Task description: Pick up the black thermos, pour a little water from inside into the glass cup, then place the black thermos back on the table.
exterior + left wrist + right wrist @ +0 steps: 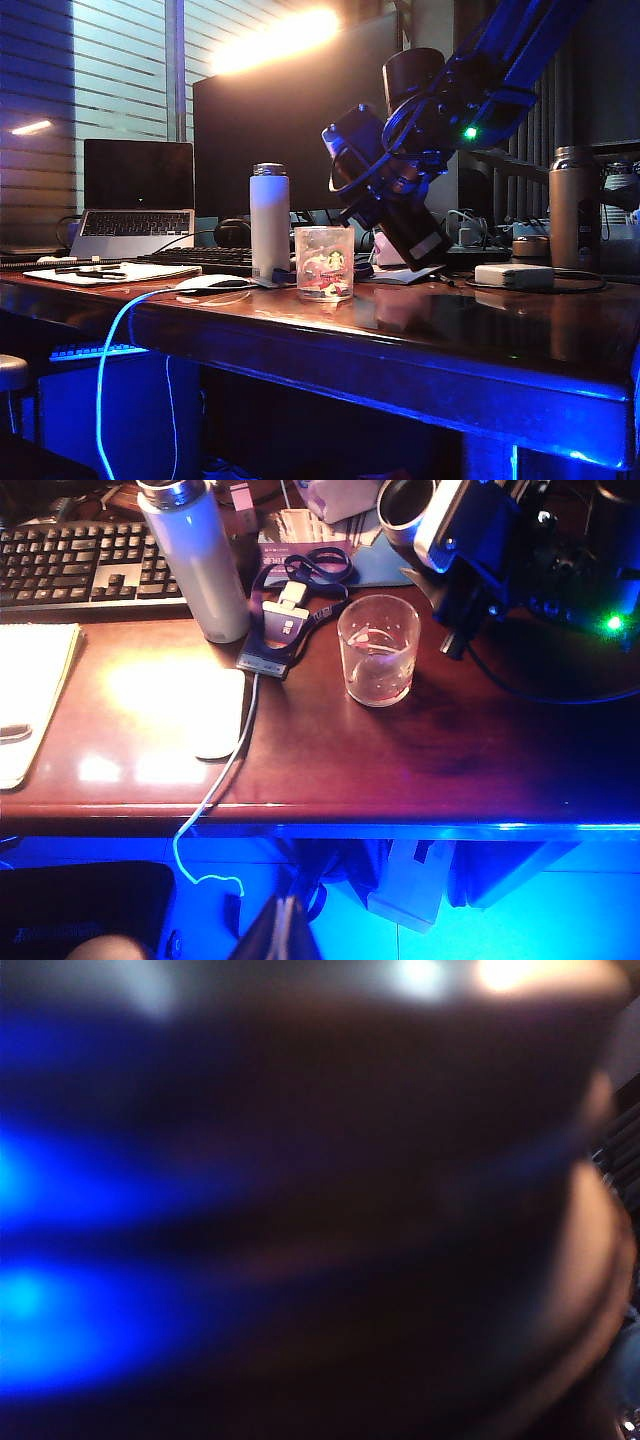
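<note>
Black thermos (400, 215) is seen right of centre in the exterior view, tilted in the air with its open mouth (405, 502) up and to the left, above and just right of the glass cup (324, 262). It is clamped around its body by the right gripper (385, 165), jaws set wide on it. The cup stands on the table (420, 330) beside 1 white bottle (269, 220). The left gripper is seen only in the left wrist view. The right wrist view is filled by a dark blur.

- An office workstation: glossy reddish-brown wooden table (420, 320) with blue-lit front edge.
- Open silver laptop (135, 205), black keyboard (70, 565), large dark monitor (290, 130) along its back edge.
</note>
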`<state>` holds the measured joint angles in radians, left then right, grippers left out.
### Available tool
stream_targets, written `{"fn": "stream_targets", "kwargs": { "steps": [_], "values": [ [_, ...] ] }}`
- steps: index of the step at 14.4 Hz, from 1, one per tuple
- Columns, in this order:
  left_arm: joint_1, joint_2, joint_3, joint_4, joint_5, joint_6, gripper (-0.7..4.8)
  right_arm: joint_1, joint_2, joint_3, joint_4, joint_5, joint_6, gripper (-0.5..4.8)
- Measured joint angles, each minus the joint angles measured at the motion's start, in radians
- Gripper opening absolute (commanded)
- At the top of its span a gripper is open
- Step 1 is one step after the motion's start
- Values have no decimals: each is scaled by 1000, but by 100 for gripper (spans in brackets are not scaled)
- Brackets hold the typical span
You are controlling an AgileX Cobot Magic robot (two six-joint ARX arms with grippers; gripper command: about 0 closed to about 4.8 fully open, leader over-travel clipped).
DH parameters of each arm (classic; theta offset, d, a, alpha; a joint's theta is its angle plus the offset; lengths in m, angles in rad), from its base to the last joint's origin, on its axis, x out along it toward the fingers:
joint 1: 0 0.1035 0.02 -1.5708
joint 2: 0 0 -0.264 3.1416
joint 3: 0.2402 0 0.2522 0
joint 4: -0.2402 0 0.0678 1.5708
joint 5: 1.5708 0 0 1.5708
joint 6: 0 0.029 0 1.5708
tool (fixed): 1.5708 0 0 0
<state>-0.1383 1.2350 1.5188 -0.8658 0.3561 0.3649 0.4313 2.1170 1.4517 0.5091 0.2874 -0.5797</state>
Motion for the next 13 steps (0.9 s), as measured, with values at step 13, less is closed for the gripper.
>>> {"fn": "stream_targets", "kwargs": {
  "steps": [13],
  "values": [
    [0,0,0,0,0,-1,22,0,23,1,-21,28,-120,25]
  ]
}}
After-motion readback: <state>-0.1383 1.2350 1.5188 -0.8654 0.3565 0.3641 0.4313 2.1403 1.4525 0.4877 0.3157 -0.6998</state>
